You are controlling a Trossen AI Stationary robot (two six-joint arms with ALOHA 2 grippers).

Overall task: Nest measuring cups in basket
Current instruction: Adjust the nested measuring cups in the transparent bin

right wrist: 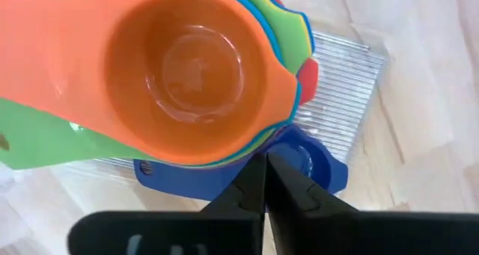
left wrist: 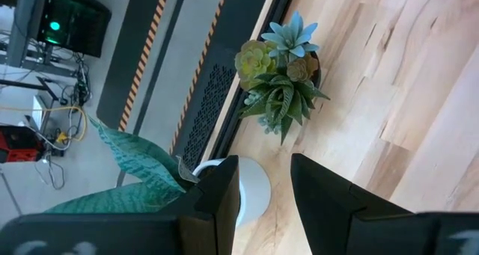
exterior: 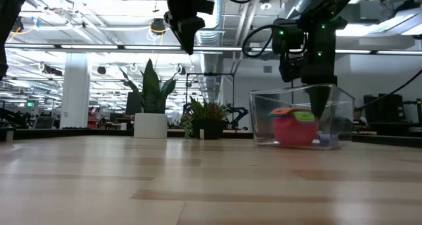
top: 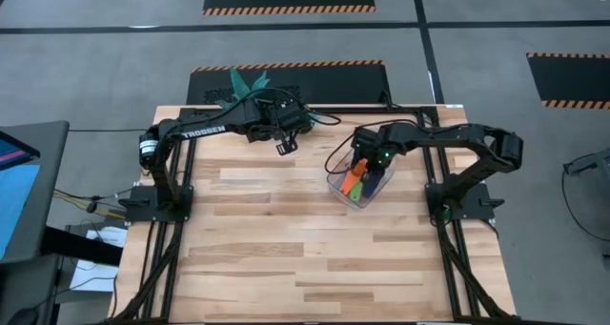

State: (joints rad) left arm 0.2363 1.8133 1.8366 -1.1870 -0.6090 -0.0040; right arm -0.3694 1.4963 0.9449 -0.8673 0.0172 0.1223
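Cups [right wrist: 187, 75] stacked, orange on top, inside basket [top: 335, 186] at right-centre of overhead frame. Right gripper [right wrist: 266, 182] clenched empty over stack. Left gripper [left wrist: 266, 188] released, raised, upper centre. Task looks near done; dark blue cup [right wrist: 307, 159] possibly unnested.

The scene is evenly lit by ceiling strip lights [exterior: 99, 47], only soft shadows are cast on the table [top: 286, 239], and the orange cup [right wrist: 187, 68] is blurred at close range.
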